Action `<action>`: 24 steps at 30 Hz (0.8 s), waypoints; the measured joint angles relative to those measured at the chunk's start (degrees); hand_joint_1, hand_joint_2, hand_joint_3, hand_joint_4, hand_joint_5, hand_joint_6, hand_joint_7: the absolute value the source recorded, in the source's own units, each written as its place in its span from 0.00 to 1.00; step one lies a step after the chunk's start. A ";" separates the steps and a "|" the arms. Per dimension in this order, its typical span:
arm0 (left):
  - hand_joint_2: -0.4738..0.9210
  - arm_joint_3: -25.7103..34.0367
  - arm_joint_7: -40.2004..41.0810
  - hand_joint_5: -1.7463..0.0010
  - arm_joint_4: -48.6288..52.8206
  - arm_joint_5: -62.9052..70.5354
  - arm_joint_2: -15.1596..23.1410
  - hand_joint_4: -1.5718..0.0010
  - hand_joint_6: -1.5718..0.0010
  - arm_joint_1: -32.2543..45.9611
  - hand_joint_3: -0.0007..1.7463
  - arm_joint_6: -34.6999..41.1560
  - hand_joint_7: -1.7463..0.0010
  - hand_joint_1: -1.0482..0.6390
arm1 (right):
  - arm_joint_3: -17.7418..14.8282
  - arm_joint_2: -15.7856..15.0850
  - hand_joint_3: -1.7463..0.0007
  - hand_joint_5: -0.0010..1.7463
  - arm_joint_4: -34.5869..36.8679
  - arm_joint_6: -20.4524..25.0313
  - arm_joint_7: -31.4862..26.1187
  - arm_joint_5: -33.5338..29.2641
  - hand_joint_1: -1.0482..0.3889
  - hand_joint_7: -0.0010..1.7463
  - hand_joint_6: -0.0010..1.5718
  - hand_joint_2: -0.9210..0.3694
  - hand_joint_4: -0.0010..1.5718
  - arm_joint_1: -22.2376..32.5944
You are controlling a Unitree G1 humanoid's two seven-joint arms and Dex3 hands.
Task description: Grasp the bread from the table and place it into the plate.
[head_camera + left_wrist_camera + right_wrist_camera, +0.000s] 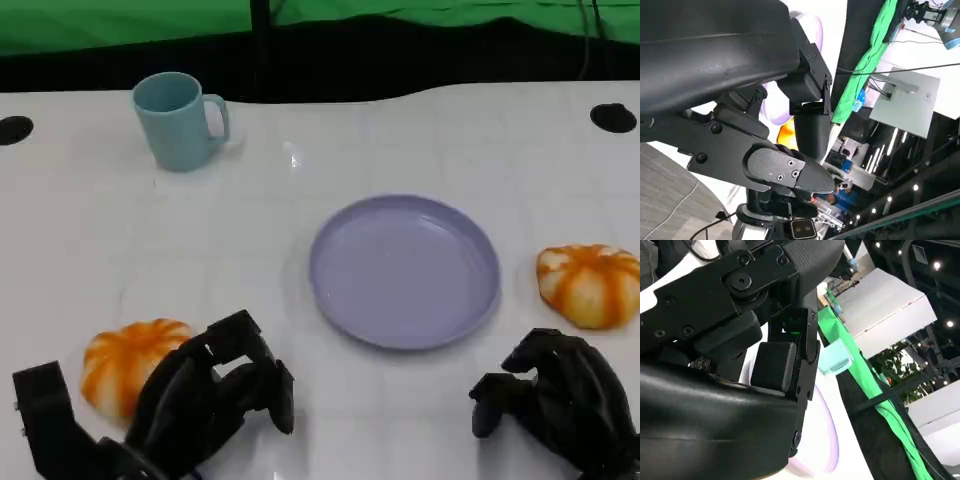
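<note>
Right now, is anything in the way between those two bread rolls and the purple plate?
My left gripper, partly. It hovers between the left bread and the plate, and bare table lies between the right bread and the plate. The blue mug stands far off, toward the back.

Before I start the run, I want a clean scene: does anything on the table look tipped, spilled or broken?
Nothing stands out. The mug stands upright, the plate lies flat and bare, and both breads, left and right, sit whole on the table.
</note>
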 measured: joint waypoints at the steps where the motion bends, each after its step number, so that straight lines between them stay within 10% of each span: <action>1: 1.00 0.00 0.00 0.00 0.00 -0.01 0.00 0.47 0.55 0.00 0.05 0.04 0.20 0.20 | 0.00 0.00 1.00 0.46 0.00 0.00 0.00 0.00 0.00 0.17 1.00 0.10 0.96 0.00; 24: 1.00 -1.01 2.32 0.32 -3.75 9.49 6.01 0.69 0.60 0.57 0.09 -15.12 0.79 0.22 | 0.02 0.06 1.00 0.46 -0.15 0.02 0.43 0.12 0.01 0.16 1.00 0.10 0.96 0.21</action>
